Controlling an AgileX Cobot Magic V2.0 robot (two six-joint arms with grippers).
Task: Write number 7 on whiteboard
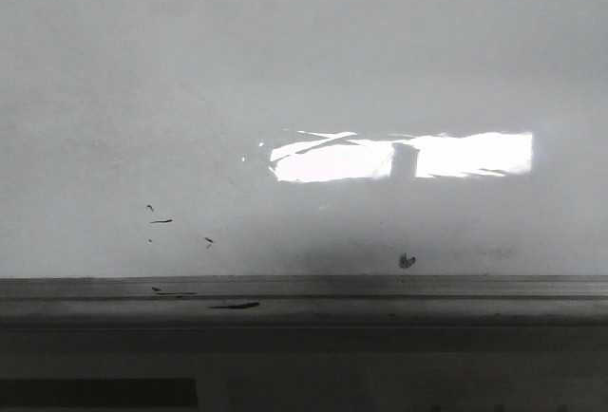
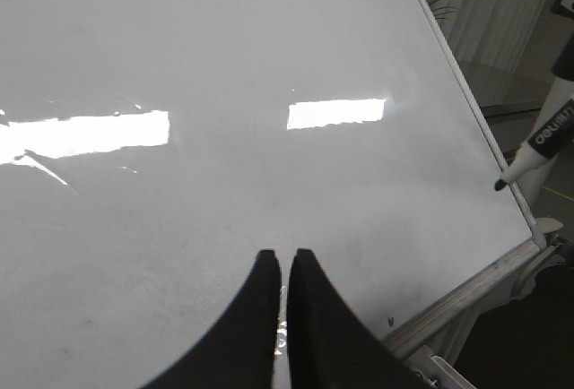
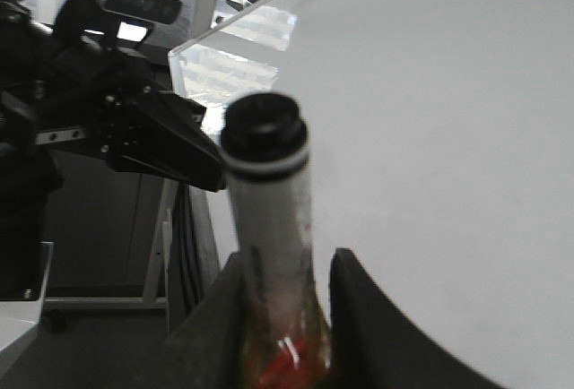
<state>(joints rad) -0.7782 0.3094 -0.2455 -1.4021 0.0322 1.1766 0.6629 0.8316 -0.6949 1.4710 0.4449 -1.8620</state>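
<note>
The whiteboard (image 1: pixel 285 70) fills the front view as a glossy white sheet with bright window glare; neither gripper shows there. The number 7 is not in view on it. In the left wrist view my left gripper (image 2: pixel 286 256) hovers over the whiteboard (image 2: pixel 224 48) near its lower rail, shut with nothing between its fingers. My right gripper (image 3: pixel 287 263) is shut on a white marker (image 3: pixel 269 192) with a black end, just off the whiteboard (image 3: pixel 448 138) edge. The marker (image 2: pixel 538 147) also shows beyond the board's side edge, its black tip pointing at that edge.
A grey metal rail (image 1: pixel 380 289) runs along the board's near edge, with a dark streak (image 1: pixel 234 306) on it. Small black flecks (image 1: pixel 161 221) and a blot (image 1: pixel 407 261) mark the board low down. The left arm (image 3: pixel 134 129) shows in the right wrist view, beside the board.
</note>
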